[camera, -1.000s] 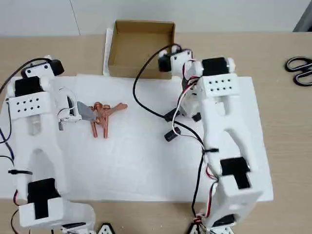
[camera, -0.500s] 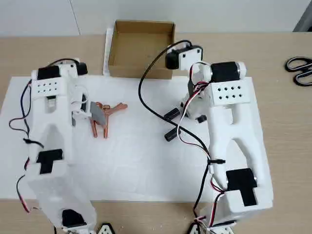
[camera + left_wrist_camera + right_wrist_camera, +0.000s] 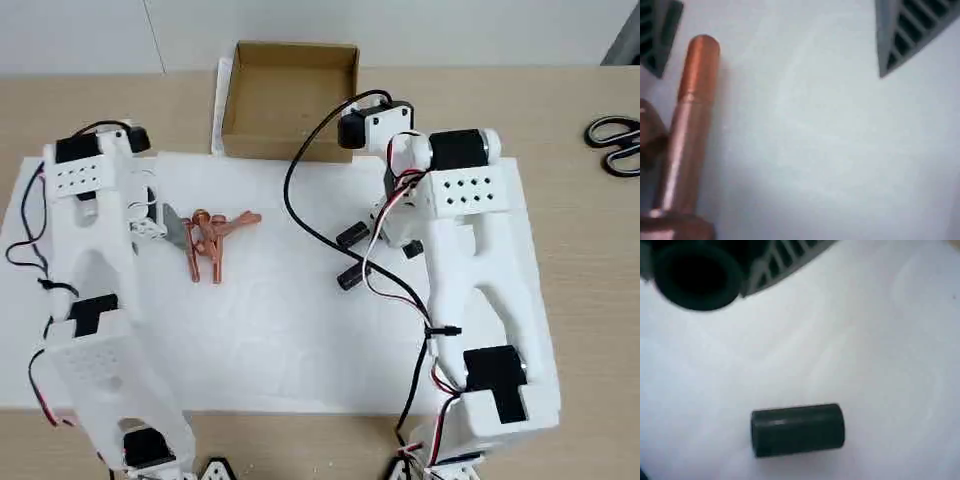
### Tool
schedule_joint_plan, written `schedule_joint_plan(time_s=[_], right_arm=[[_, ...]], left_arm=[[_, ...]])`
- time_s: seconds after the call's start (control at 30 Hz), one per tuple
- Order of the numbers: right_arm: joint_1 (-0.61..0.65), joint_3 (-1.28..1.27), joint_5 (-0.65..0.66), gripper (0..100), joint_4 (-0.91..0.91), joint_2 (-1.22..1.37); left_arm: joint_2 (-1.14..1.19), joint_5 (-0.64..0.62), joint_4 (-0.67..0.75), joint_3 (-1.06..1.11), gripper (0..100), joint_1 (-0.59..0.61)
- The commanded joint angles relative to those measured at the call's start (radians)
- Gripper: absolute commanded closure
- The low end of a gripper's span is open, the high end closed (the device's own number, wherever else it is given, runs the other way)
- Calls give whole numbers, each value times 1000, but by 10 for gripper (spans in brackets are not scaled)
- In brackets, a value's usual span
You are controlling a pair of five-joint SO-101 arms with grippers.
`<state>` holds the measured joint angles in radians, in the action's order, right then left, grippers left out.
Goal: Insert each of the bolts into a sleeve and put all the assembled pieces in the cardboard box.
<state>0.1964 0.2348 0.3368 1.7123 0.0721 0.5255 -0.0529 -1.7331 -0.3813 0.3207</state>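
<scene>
Several copper bolts (image 3: 212, 238) lie in a heap on the white sheet (image 3: 280, 340). My left gripper (image 3: 170, 230) stands open just left of the heap. Up close, one bolt (image 3: 692, 125) lies beside one grey fingertip (image 3: 657, 37), and the other fingertip (image 3: 905, 35) stands far off. My right gripper (image 3: 700, 285) is shut on a black sleeve (image 3: 695, 272) seen end-on. Another sleeve (image 3: 797, 430) lies flat below it. Loose black sleeves (image 3: 352, 235) (image 3: 350, 277) rest left of the right arm (image 3: 465, 190), and a third (image 3: 412, 248) is in its gripper.
The open cardboard box (image 3: 290, 60) sits at the back of the table, behind the sheet. Black scissors (image 3: 615, 145) lie at the far right. A black cable (image 3: 295, 210) loops from the right arm over the sheet between the bolts and sleeves.
The left arm swung forward and right, then shifted slightly left, its gripper staying beside the bolts. The right arm's wrist moved a little to the right.
</scene>
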Motion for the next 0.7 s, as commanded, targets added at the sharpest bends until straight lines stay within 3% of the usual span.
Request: schedule_joint_plan(time_s=[0.0,0.4,0.67], right_arm=[[-4,3,-11,992,10,-54],[-7,3,-11,991,10,-54],[-7,3,-11,991,10,-54]], left_arm=[[-8,-32,25,-38,745,-5],[0,-164,123,-24,746,-63],[138,-192,150,-27,746,-58]])
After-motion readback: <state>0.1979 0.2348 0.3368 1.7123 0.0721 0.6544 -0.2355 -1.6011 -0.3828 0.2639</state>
